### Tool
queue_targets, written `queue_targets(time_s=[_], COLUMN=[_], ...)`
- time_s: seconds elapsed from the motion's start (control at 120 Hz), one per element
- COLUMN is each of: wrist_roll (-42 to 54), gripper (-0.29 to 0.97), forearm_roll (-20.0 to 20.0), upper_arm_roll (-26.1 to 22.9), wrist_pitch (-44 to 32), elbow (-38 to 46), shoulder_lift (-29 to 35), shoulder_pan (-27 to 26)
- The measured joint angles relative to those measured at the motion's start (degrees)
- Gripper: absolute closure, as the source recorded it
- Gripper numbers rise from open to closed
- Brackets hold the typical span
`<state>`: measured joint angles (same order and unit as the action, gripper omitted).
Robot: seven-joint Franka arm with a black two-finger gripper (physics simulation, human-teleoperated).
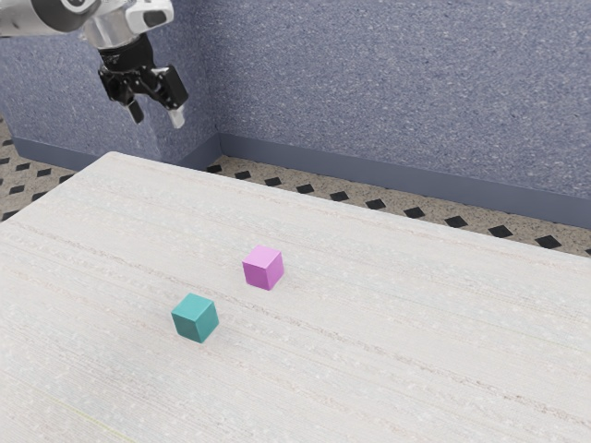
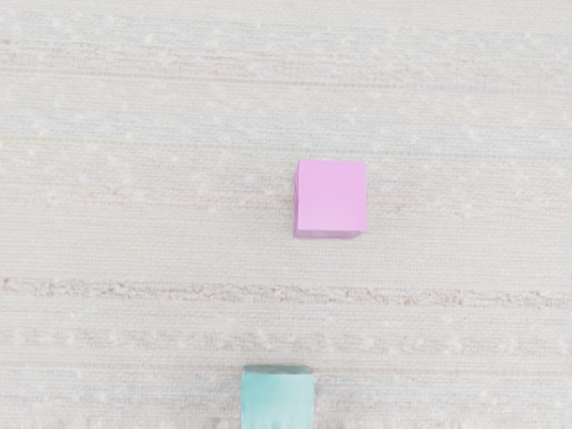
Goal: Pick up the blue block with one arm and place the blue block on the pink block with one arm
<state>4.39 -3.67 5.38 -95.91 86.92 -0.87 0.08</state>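
Blue block (image 1: 195, 317) untouched on counter (image 1: 416, 351) nr pink block (image 1: 263, 268); our gripper (image 1: 157, 115) up high, jaws apart, empty. Pick & stack both left.

A pale, grained bench (image 1: 416, 323) is set before a speckled blue-grey wall (image 1: 388, 83). The wall is edged by a dark baseboard (image 1: 388, 175), and the tan floor (image 1: 434, 214) is patterned with black diamonds.

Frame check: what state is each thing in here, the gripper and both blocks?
gripper: open, empty, high above the table.
blue block: flat on the table, not held, apart from the pink block.
pink block: flat on the table, nothing on top.
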Motion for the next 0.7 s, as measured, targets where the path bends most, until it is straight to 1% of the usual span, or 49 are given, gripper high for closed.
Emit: queue_targets(time_s=[0.075,0.133,0.183,0.233,0.35,0.525,0.608,0.7], wrist_roll=[-0.01,-0.04,-0.07,-0.10,-0.16,-0.28,-0.37,-0.45], gripper=[0.02,0.02,0.02,0.02,0.02,0.03,0.03,0.03], forearm_roll=[-0.05,-0.08,-0.17,-0.23,-0.21,-0.39,-0.96,-1.57], upper_arm_roll=[0.28,0.01,-0.13,-0.22,-0.34,-1.85,-2.10,-2.23], wrist_pitch=[2.84,1.80,-0.76,-3.77,-11.87,-22.14,-25.86,-28.99], elbow=[0.43,7.60,15.64,21.82,32.49,41.41,44.11,45.95], shoulder_lift=[0.08,1.83,2.91,3.66,4.32,4.31,3.90,3.17], shoulder_pan=[-0.32,-0.17,-0.03,0.25,0.82,-0.76,-1.49,-1.06])
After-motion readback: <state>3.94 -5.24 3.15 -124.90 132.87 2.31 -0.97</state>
